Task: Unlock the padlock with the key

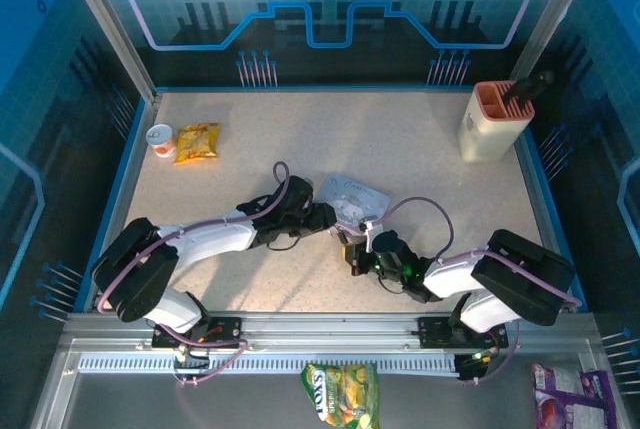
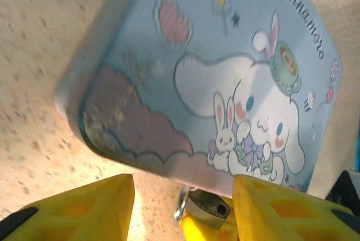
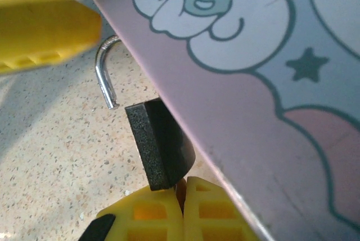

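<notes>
The padlock is a small black body hanging at the edge of the pale blue cartoon tin. Its metal shackle hooks under the tin's rim, and the shackle's free end stands clear of the body. My right gripper is shut right under the padlock's base. A thin sliver between its pads looks like the key; the rest of it is hidden. My left gripper is open, with the padlock between its yellow fingers and touching neither. Both grippers meet at the tin.
A yellow snack bag and a small cup lie at the back left. A beige holder with a dark tool stands at the back right. Another snack bag and a purple pack lie in front of the rail.
</notes>
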`<state>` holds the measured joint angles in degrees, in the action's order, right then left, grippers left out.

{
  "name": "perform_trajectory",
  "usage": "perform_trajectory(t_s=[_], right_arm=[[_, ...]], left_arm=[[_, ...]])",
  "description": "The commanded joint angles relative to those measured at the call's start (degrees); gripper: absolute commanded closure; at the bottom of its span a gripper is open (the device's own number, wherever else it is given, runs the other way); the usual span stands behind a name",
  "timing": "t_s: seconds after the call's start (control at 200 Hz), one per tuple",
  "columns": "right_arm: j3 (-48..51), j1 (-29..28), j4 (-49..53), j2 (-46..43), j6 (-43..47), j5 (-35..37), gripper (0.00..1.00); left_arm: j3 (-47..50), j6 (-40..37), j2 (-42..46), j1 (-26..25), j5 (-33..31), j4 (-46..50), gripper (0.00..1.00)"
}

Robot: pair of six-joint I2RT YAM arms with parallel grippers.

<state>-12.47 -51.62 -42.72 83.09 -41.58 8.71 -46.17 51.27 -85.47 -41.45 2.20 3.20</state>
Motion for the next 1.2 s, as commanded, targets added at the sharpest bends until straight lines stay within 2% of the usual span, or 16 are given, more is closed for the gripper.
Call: perform_trajectory(t_s=[0.0,0.11,0.22,0.46,0.64,0.83,1.195], right_arm=[[0.1,1.6,6.0,1.5,-2.5,0.8,1.00],[-0.5,1.6,6.6,1.6,-2.6,0.1,1.00],[-0.8,1.7,8.0,1.1,-2.6,0.0,1.00],[-0.6,1.8,11.9,-1.0,-2.3,0.7,1.00],[-0.3,3.1,14.3,-2.1,-2.1,0.4,1.00],[0.5,6.8,16.0,-3.8,-2.1,-3.0,1.00],[-0.8,6.4,25.9,-8.1,-1.5,-5.7,0.89]], left_arm=[[-6.3,-11.1,0.6,0.3,-6.8,10.5,0.44],[-13.3,-18.5,-2.7,0.4,-12.7,18.2,0.37],[-19.2,-23.3,-7.7,0.5,-15.2,22.2,0.30],[-27.1,-26.0,-18.4,0.5,-17.2,25.9,0.20],[-26.2,-24.6,-20.9,0.7,-17.3,24.5,0.17],[-21.2,-20.5,-19.9,2.1,-19.2,23.1,0.17],[-15.2,-15.3,-17.9,3.4,-21.4,21.2,0.16]])
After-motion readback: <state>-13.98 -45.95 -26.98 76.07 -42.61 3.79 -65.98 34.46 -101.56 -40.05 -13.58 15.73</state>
